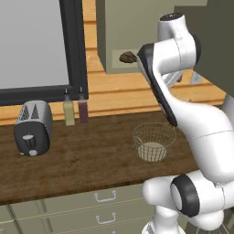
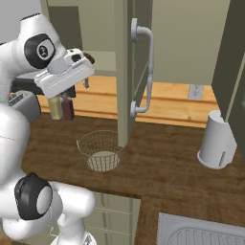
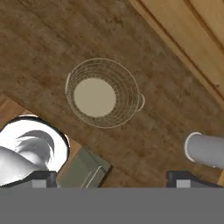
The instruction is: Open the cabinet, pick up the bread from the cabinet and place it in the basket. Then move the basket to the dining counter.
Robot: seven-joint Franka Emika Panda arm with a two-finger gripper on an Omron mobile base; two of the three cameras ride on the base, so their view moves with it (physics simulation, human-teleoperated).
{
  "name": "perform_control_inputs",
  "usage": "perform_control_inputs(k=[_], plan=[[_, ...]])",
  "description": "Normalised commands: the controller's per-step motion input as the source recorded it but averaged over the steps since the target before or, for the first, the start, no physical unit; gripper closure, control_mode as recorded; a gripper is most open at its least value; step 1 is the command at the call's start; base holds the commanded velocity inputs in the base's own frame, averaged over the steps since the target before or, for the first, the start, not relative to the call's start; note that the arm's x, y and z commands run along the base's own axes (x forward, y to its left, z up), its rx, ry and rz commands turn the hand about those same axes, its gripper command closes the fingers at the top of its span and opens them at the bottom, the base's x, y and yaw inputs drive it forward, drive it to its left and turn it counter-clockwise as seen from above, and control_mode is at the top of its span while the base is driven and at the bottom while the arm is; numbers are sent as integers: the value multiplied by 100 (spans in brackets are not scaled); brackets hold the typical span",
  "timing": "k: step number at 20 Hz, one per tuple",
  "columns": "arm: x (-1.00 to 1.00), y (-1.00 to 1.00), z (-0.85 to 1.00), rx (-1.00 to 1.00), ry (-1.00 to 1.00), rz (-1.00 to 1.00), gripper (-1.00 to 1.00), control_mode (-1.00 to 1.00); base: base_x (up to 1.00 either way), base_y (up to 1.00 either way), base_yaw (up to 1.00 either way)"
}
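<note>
Bread: small dark lump (image 1: 128, 57) on the open sage-green cabinet's (image 2: 125, 72) lower shelf, well above the basket.
Basket: round tan wire-mesh bowl (image 3: 103, 92), holding nothing, on the dark wooden desk (image 1: 87, 155).
Claw: (image 3: 111, 178) released, jaws wide, high over the basket.

dark wood worktop (image 1: 91, 160) w/ pale drawers (image 1: 68, 212) below, black-framed window (image 1: 41, 45), light plank wall (image 2: 177, 103)
</note>
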Motion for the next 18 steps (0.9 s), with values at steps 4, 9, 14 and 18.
perform_control_inputs(k=[4, 9, 14, 18], plan=[[74, 8, -38, 44, -20, -11, -100, -100, 0, 0, 0], [34, 24, -2, 48, -3, 15, -100, -100, 0, 0, 0], [4, 34, 43, 18, -21, 10, -100, -100, 0, 0, 0], [4, 5, 29, 7, -33, 0, -100, -100, 0, 0, 0]])
